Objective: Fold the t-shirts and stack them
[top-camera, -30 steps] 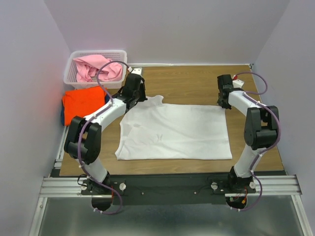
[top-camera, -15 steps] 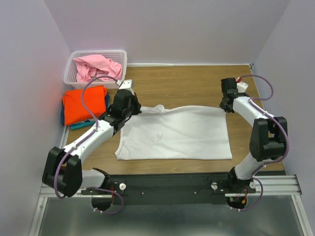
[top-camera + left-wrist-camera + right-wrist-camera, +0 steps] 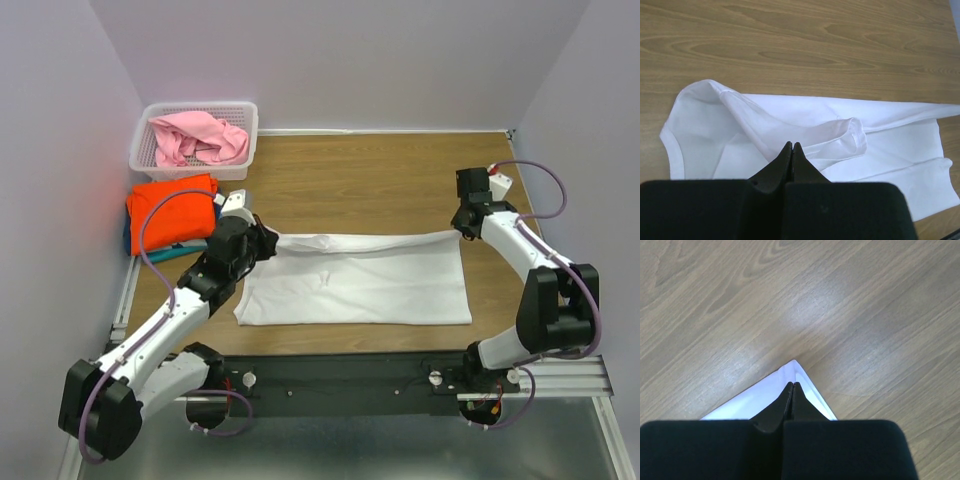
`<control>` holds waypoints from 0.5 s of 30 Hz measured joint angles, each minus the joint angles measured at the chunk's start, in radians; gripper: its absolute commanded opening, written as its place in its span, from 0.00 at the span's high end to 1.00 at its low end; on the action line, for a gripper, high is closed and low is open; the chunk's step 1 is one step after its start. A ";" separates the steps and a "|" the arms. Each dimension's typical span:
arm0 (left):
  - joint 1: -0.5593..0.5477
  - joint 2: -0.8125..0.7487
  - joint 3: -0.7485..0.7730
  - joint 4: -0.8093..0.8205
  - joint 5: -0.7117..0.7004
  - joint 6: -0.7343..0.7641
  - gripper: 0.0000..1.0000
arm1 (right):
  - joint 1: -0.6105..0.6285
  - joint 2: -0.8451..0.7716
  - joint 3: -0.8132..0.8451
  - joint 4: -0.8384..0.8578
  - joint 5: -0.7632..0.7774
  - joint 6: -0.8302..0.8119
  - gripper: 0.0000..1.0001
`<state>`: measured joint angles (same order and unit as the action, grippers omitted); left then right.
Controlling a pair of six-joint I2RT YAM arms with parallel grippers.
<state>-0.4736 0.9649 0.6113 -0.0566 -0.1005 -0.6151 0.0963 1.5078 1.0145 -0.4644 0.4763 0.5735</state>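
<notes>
- From above, a white t-shirt (image 3: pixel 360 285) lies spread across the middle of a wooden table (image 3: pixel 380 175). Its far edge is lifted into a taut strip that runs from left to right.
- The left gripper (image 3: pixel 262 241), at centre left, has its jaws pinched together on the left end of that strip. The right gripper (image 3: pixel 462 228), at centre right, is clamped the same way on the right-hand corner.
- In the upper left, a pink t-shirt (image 3: pixel 200 138) is heaped in a white basket (image 3: pixel 138 152). Just below it, an orange t-shirt (image 3: pixel 170 208) lies folded at the table's left edge.
- The cloth looks thin, light and limp. It will likely sag between the two grips and could slip from narrow tips. Hemmed corners look like the surest hold, with both ends kept level so the fold stays straight.
- The left wrist view adds a hemmed opening, probably a sleeve, curled into a loop just past the fingertips.
- The right wrist view shows only a pointed corner of cloth at its closed tips, over bare wood.
- Only the overhead view shows the other shirts.
</notes>
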 measured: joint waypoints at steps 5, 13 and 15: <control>-0.005 -0.089 -0.043 -0.041 -0.020 -0.054 1.00 | 0.000 -0.044 -0.024 0.000 -0.016 -0.003 0.99; -0.006 -0.190 -0.092 -0.082 -0.050 -0.124 1.00 | 0.000 -0.105 -0.080 -0.001 -0.042 -0.007 0.99; -0.006 -0.213 -0.111 -0.091 -0.050 -0.140 1.00 | 0.000 -0.110 -0.094 -0.001 -0.048 -0.007 0.99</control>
<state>-0.4801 0.7521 0.4999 -0.1474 -0.1505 -0.7547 0.0963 1.3975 0.9203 -0.4652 0.4278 0.5667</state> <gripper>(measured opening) 0.007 0.008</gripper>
